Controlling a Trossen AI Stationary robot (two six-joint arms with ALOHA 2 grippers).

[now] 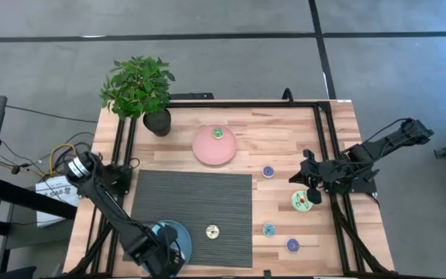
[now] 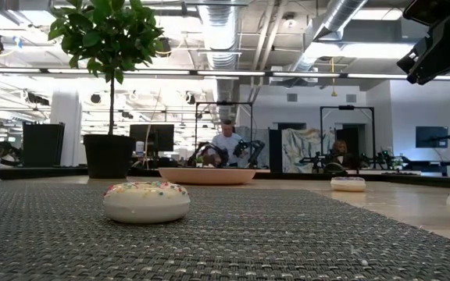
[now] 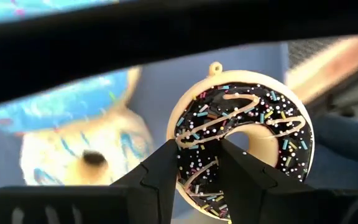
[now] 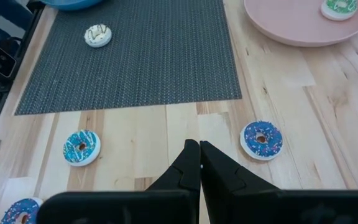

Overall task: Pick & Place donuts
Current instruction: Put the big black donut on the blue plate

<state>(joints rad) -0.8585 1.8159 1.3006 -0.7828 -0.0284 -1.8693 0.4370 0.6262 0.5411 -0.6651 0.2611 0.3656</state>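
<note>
Left gripper [image 3: 197,163] pinches the brown donut [image 3: 241,140] by its rim right over the blue plate [image 1: 178,232], so it should lower until the donut touches, then spread; right gripper [image 4: 199,160], pressed together empty, waits above the tabletop [image 4: 166,134].

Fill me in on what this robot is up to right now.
It is sorting toy donuts onto plates. The left gripper, at the table's near left corner over the blue plate, holds a chocolate-iced donut in its jaws; two other donuts already lie on that plate. The right gripper hovers with jaws closed and empty over the bare wood on the right side. A green donut sits on the pink plate; a cream donut waits on the grey mat.
</note>
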